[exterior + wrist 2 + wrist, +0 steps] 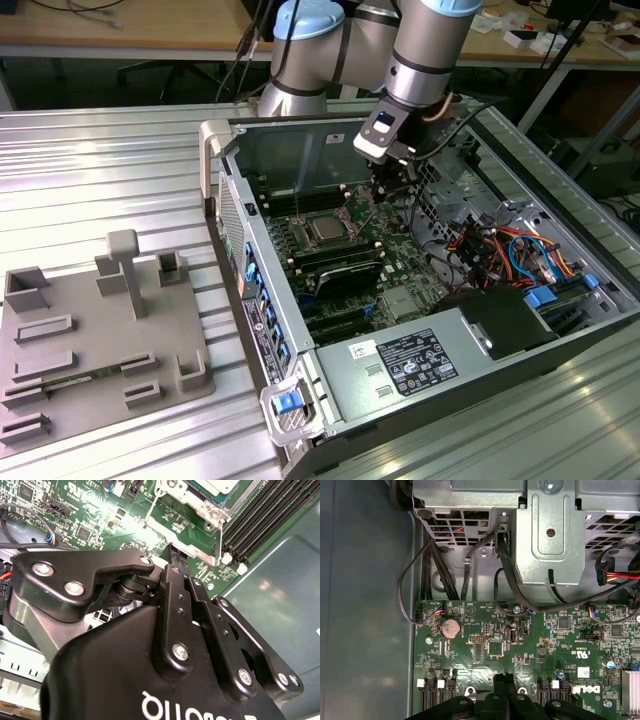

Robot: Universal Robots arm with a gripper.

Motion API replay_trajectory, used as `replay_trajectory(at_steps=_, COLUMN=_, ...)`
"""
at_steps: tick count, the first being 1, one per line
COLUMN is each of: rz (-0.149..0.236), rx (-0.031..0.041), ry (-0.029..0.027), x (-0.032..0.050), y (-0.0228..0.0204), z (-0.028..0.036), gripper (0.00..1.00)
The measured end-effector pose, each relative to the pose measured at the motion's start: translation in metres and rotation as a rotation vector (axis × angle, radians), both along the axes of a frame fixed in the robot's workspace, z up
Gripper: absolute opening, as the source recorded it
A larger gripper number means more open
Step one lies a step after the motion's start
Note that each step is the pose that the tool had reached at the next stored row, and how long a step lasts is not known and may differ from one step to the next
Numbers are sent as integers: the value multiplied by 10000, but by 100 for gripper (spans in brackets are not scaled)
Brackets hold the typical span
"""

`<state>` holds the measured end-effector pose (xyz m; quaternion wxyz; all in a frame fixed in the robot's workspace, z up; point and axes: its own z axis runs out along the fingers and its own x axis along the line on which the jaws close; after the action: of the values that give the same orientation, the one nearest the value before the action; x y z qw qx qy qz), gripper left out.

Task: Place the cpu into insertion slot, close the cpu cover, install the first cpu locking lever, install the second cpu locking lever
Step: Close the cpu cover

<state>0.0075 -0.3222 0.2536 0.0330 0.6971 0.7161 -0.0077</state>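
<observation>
Our tool (172,557) is closed, gripping nothing we see, just beside the insertion slot (306,228) where the cpu (326,228) sits. We'd swing the open cpu cover down slowly, squarely over the cpu.

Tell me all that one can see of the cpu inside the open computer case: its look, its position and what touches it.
The cpu is a small, flat, square chip with a silvery-grey top that looks like metal. It lies level in the insertion slot on the green board. The cpu cover, a thin silver frame, is still open, swung out off the cpu toward the gripper. The gripper is apart from it, toward the exterior view's right, and does not touch it.
</observation>
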Motion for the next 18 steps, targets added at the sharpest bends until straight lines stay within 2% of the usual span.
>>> replay_trajectory(at_steps=5, rz=1, rx=1, ry=0, x=-38, y=0, z=0, gripper=11)
replay_trajectory(at_steps=9, rz=0, rx=0, ry=0, x=-149, y=0, z=-1, gripper=11)
replay_trajectory(at_steps=18, rz=0, rx=0, ry=0, x=-329, y=0, z=-4, gripper=11)
